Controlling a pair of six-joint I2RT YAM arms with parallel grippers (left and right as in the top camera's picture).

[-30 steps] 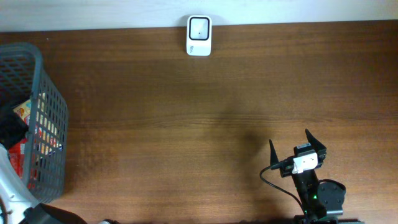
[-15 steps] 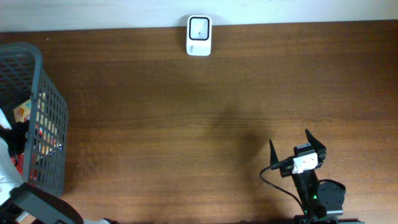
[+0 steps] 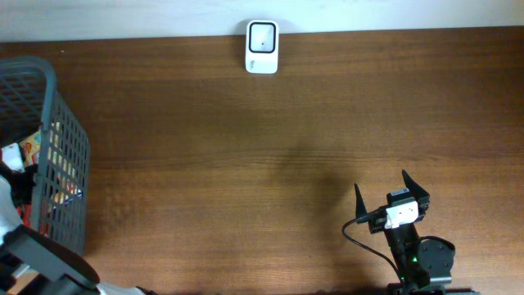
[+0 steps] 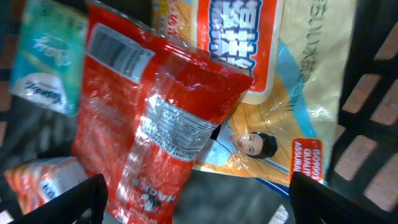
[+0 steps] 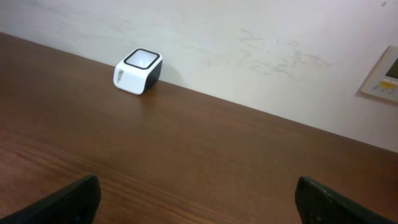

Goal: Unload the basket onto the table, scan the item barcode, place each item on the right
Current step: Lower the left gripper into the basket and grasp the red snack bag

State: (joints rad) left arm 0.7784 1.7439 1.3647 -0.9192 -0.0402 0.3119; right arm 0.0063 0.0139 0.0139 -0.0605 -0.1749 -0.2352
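The red crinkled plastic packet [image 4: 149, 124] lies inside the dark grey plastic mesh basket [image 3: 61, 147], which stands at the left edge of the brown wooden table [image 3: 246, 164]. Its black-and-white barcode [image 4: 115, 53] is on the upper end and faces the left wrist camera. The packet rests partly over a yellow and white plastic bag [image 4: 298, 93] with a printed face. A teal packet [image 4: 43, 56], blurred, is just beside it on the other side. The left gripper [image 4: 198, 193] hangs over these goods with its jaws wide apart. It seems not to touch anything, though the view is too close to be sure. The white box-shaped scanner [image 3: 262, 47] with a dark window stands at the far edge of the table, against the pale wall [image 5: 249, 37], well apart from the basket. The right gripper [image 3: 385, 192] is at the near right of the table, its jaws also wide apart and empty, facing the far wall.
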